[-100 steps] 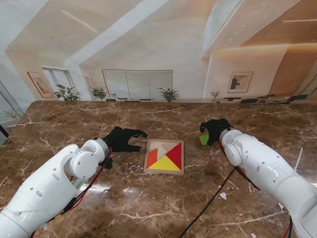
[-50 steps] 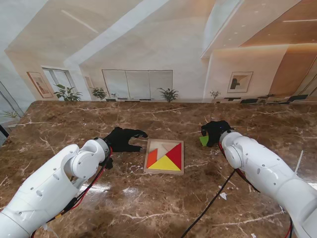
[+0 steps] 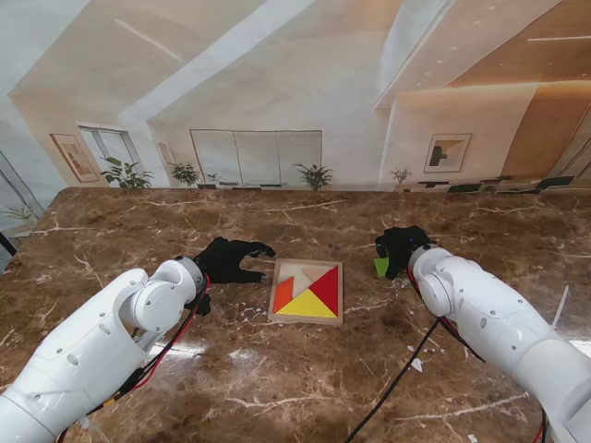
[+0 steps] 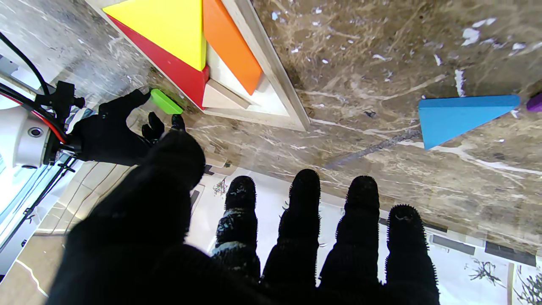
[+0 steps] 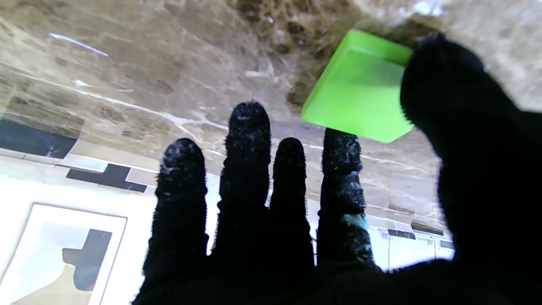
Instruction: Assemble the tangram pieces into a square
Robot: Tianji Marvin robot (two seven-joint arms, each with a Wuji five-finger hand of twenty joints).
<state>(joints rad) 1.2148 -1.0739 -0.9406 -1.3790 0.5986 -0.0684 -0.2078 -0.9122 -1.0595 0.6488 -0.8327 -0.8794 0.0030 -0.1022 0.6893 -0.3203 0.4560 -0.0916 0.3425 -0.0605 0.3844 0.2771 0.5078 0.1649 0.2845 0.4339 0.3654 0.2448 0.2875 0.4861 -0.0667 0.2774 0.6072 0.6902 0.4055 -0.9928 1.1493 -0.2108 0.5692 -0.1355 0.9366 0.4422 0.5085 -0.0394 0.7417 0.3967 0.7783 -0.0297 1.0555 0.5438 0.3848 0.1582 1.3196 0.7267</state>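
Observation:
A wooden tray (image 3: pixel 306 320) lies mid-table and holds a yellow triangle (image 3: pixel 307 305), a red triangle (image 3: pixel 326 286) and an orange piece (image 3: pixel 283 294). Part of its floor is bare. My right hand (image 3: pixel 399 245) is to the right of the tray, thumb and index finger closed on a green piece (image 3: pixel 380 266). The right wrist view shows that green piece (image 5: pixel 358 91) pinched at its edge. My left hand (image 3: pixel 229 260) rests open to the left of the tray with nothing in it. A blue triangle (image 4: pixel 457 116) lies on the table past its fingertips.
A purple piece (image 4: pixel 535 103) shows at the picture's edge beside the blue triangle. Black cables (image 3: pixel 397 369) run across the marble table (image 3: pixel 305 388) nearer to me on the right. White scraps (image 3: pixel 416 365) lie near them.
My right hand has shifted slightly, and the green piece has come a little nearer to me. The left hand and the tray have not moved.

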